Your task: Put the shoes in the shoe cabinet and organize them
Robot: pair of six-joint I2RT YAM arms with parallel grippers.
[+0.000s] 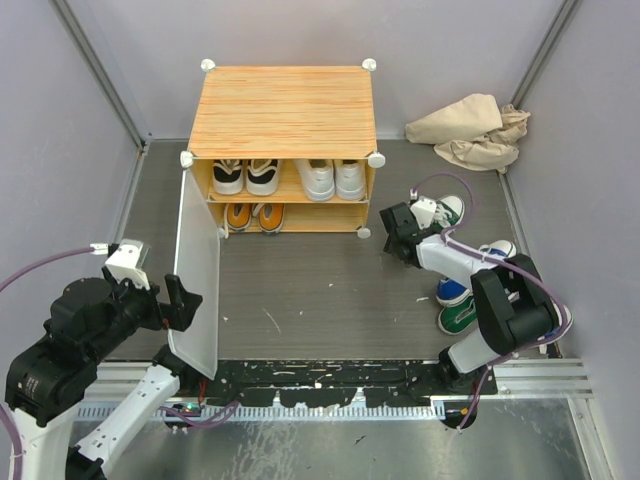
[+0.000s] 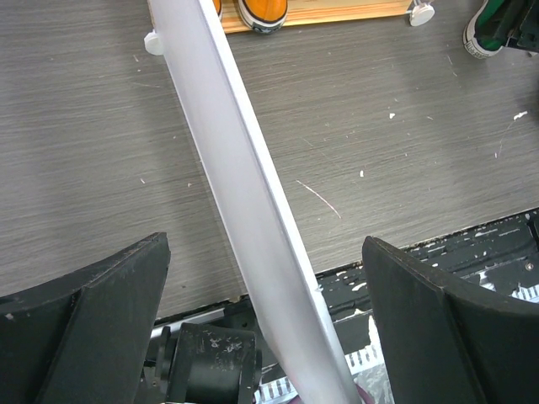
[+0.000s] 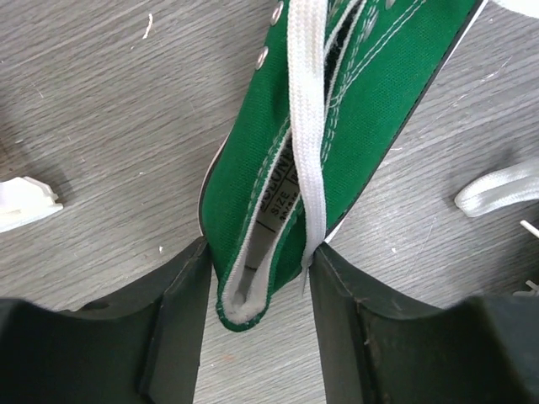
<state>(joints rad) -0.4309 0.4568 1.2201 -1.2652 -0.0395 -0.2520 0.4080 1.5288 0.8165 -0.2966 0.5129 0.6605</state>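
Green shoe (image 3: 337,126), label (image 3: 278,206) perhaps "SIZE"

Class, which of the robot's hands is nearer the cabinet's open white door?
Left. The left hand straddles the door; the right hand grips a green shoe right of the cabinet.

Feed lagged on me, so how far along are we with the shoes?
Done: black-and-white pair and white pair on the upper shelf, orange pair below. In hand: right gripper clamps one green shoe beside the cabinet; left gripper straddles the open door. Left: the other green shoe and blue shoes on the table.
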